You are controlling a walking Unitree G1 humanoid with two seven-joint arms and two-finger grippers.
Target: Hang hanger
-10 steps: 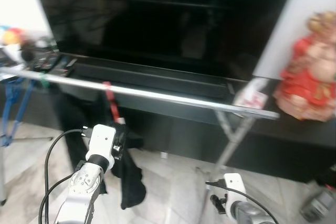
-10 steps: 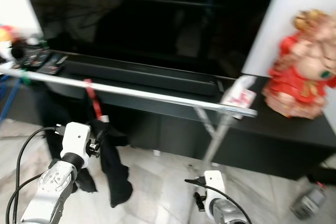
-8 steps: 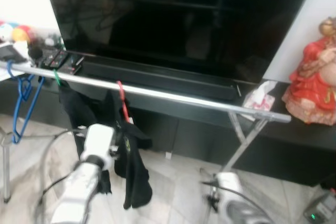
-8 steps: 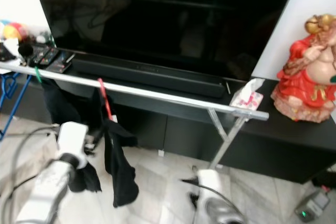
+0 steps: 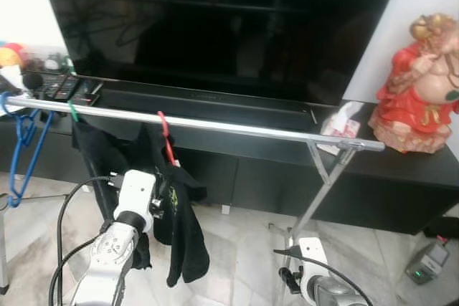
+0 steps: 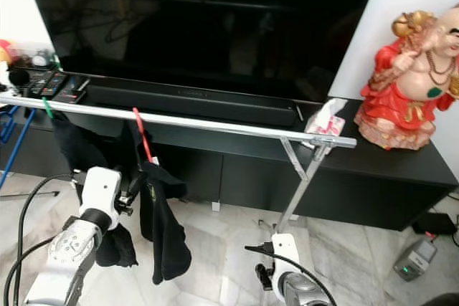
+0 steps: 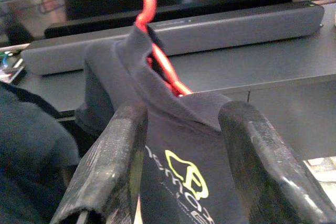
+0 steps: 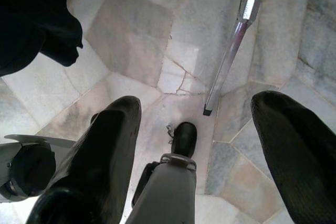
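1. Up close, the left gripper [image 7: 181, 182] has its two black fingers [image 7: 113, 166] spread apart, one on each side of the black shirt [image 7: 184, 145], just below the collar, with the yellow print between them. I cannot tell whether the pads press the cloth.
2. From the shirt's neck comes the red hanger [image 5: 166, 137]; its hook goes up over the silver rail [image 5: 215, 125] of the clothes rack, so the hanger hangs on the rail with the shirt draped beneath it.
3. Seen from the head, the left arm reaches up from below to the shirt's left side, near a second dark garment [image 5: 97, 152] hanging from a green hanger [image 5: 72, 111] farther left on the rail.
4. At the rail's left end hangs a blue hanger [image 5: 21, 155], bare.
5. The right gripper [image 8: 197, 156] hangs low with its fingers wide apart, pointing at the marble floor [image 8: 142, 35] beside the foot of the rack's leg [image 8: 231, 56].
6. Behind the rail stands a black TV console [image 6: 401, 177] with a long soundbar [image 6: 193, 102] under a large dark television [image 6: 215, 19].
7. On the console's right part sit a tissue pack [image 6: 324, 118] and a red figurine [image 6: 409, 84]; remote controls [image 5: 61, 89] lie at its left end.
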